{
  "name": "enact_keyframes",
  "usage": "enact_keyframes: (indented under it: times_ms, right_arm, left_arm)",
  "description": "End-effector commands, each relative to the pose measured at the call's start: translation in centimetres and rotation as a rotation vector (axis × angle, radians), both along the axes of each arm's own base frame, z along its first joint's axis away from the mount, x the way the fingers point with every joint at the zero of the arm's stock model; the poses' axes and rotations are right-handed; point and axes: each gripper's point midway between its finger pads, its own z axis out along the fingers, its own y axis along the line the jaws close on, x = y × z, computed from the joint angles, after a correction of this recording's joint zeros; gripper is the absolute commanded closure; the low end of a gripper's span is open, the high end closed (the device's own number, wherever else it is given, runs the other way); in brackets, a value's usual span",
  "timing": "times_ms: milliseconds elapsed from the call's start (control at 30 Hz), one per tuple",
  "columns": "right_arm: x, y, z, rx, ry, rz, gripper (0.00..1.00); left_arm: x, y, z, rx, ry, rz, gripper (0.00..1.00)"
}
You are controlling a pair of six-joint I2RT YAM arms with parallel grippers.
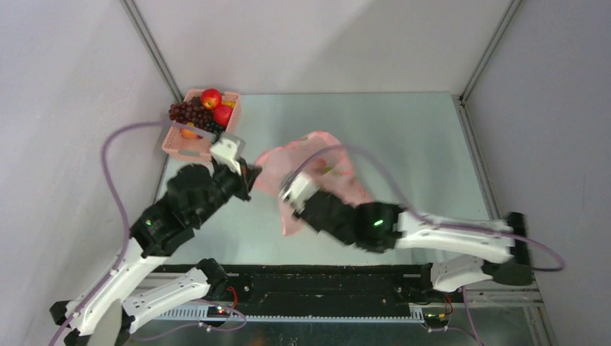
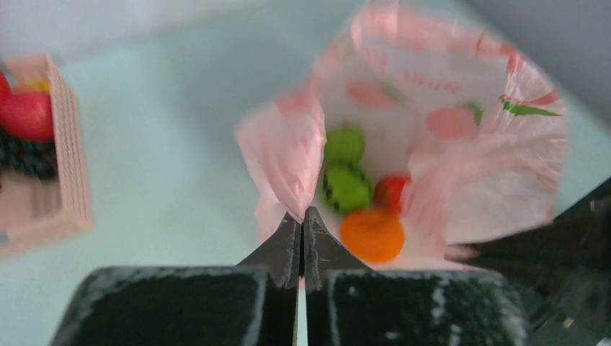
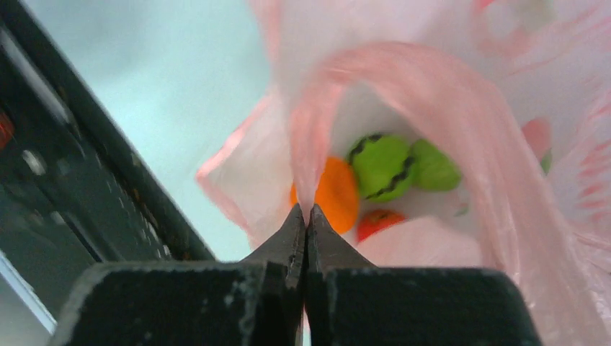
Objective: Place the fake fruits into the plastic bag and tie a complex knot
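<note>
Left fingers [image 2: 290, 241] and right fingers [image 3: 294, 234], closed, pinch our plastic bag [image 2: 461, 144].
Fake fruits [image 2: 371, 234] lie just beyond them.

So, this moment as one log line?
left end effector: shut on plastic bag | right end effector: same | fruits inside

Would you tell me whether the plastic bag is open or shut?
Open: left pincer and right pincer pinch its rim; fruits show inside the plastic bag.
</note>
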Motion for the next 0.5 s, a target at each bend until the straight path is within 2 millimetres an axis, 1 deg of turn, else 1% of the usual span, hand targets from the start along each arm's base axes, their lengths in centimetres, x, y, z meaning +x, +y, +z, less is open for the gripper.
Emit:
enact_keyframes:
  times_ms: [0, 33, 67, 100, 133, 167, 200, 233, 267, 300, 333, 367, 400, 433, 467]
  right_arm:
    - [3.5, -5.0, 17.5, 0.482, -0.079, -0.095, 1.0]
    - [4.7, -7.2, 19.9, 0.555, -0.105, -0.132, 1.0]
    - [4.9, -7.9, 21.9, 0.613, -0.114, -0.124, 1.0]
    - [6.0, -10.0, 23.4, 0.658, -0.14, -0.17, 1.0]
    - [6.6, -11.6, 25.2, 0.705, -0.166, -0.196, 1.0]
    - [6.8, -12.3, 26.0, 0.727, -0.176, -0.206, 1.0]
    - [7.3, -13.6, 27.0, 0.757, -0.197, -0.228, 1.0]
    - [7.5, -14.0, 27.2, 0.773, -0.197, -0.239, 1.0]
    - [7.9, -14.8, 27.5, 0.787, -0.206, -0.255, 1.0]
    - [8.0, -15.0, 27.4, 0.8, -0.198, -0.262, 1.0]
    - [8.3, -15.3, 27.0, 0.803, -0.194, -0.271, 1.0]
    - [8.4, -14.9, 26.2, 0.803, -0.17, -0.266, 1.0]
    - [8.7, -15.1, 25.7, 0.809, -0.158, -0.281, 1.0]
    - [8.8, -14.8, 24.5, 0.795, -0.138, -0.276, 1.0]
    - [9.0, -14.8, 23.9, 0.794, -0.121, -0.285, 1.0]
  left_arm:
    - [0.3, -0.9, 11.4, -0.184, -0.132, -0.031, 1.0]
    - [0.5, -1.4, 13.6, -0.214, -0.14, -0.041, 1.0]
    - [0.5, -1.7, 14.6, -0.23, -0.141, -0.058, 1.0]
    - [1.2, -2.2, 15.9, -0.247, -0.136, -0.061, 1.0]
    - [1.6, -2.6, 16.2, -0.261, -0.121, -0.058, 1.0]
    - [1.6, -2.3, 17.5, -0.287, -0.133, -0.06, 1.0]
    - [2.1, -2.6, 17.6, -0.304, -0.114, -0.057, 1.0]
    - [2.2, -2.7, 18.2, -0.325, -0.112, -0.071, 1.0]
    - [2.4, -2.9, 18.0, -0.347, -0.089, -0.072, 1.0]
    - [2.7, -3.0, 18.0, -0.362, -0.081, -0.078, 1.0]
    - [2.9, -3.1, 17.6, -0.381, -0.062, -0.078, 1.0]
    - [3.2, -3.1, 17.2, -0.386, -0.05, -0.079, 1.0]
    - [3.4, -3.2, 16.3, -0.393, -0.033, -0.074, 1.0]
    - [3.6, -3.1, 15.8, -0.394, -0.024, -0.073, 1.0]
    - [3.8, -3.1, 14.8, -0.395, -0.007, -0.069, 1.0]
